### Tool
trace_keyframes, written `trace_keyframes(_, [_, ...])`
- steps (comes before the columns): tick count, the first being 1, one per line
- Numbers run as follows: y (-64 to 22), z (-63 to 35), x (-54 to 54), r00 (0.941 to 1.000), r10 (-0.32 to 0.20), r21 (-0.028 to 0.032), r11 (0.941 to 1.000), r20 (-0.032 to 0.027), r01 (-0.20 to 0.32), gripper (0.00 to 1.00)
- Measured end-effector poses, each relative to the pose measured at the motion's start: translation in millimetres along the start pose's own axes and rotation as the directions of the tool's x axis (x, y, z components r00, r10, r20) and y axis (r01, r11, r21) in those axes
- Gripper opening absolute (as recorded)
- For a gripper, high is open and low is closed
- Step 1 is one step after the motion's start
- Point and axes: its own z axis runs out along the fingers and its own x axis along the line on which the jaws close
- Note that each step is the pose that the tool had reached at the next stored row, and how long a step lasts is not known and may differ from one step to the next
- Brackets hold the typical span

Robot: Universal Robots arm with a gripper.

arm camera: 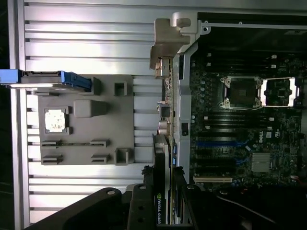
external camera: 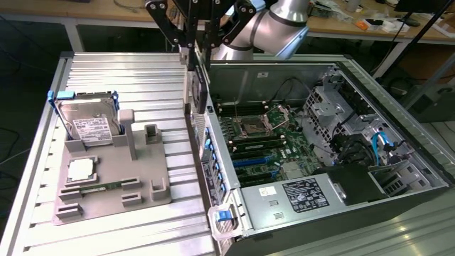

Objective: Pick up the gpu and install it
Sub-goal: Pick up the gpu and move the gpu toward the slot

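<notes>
While hanging high over the open computer case (external camera: 270, 80), clamped tight on the gpu (external camera: 200, 85) with the gripper (external camera: 196, 42), fingers pressed against both flat faces. Held edge-on and upright, with the silvery bracket (arm camera: 169, 43) at the end away from the fingers, as seen from the wrist. Hovering right above the case wall nearest the grey fixture tray (external camera: 117, 181), just beside the motherboard (external camera: 274, 146) rather than over it, and well clear of the hard drive (external camera: 89, 125) standing in that tray. Not yet seated, not yet lined up over the blue expansion slots (external camera: 252, 159). Plenty to go wrong, judging from here. Could catch the bracket on that metal wall if brought down off-line. Could scrape the edge contacts across the board if even slightly skewed against a slot. Could pivot in the grip too, being pinched near one end with a long stretch overhanging. Worth watching the cables (external camera: 380, 140) deeper inside as well: apparently well apart from the slots, though hard to judge from this angle.
</notes>
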Motion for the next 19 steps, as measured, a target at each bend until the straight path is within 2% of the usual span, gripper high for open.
trace_keyframes(19, [-0.8,1.9,-55.9,1.0000,0.000,0.0001,1.0000,-0.0001,0.000,0.27])
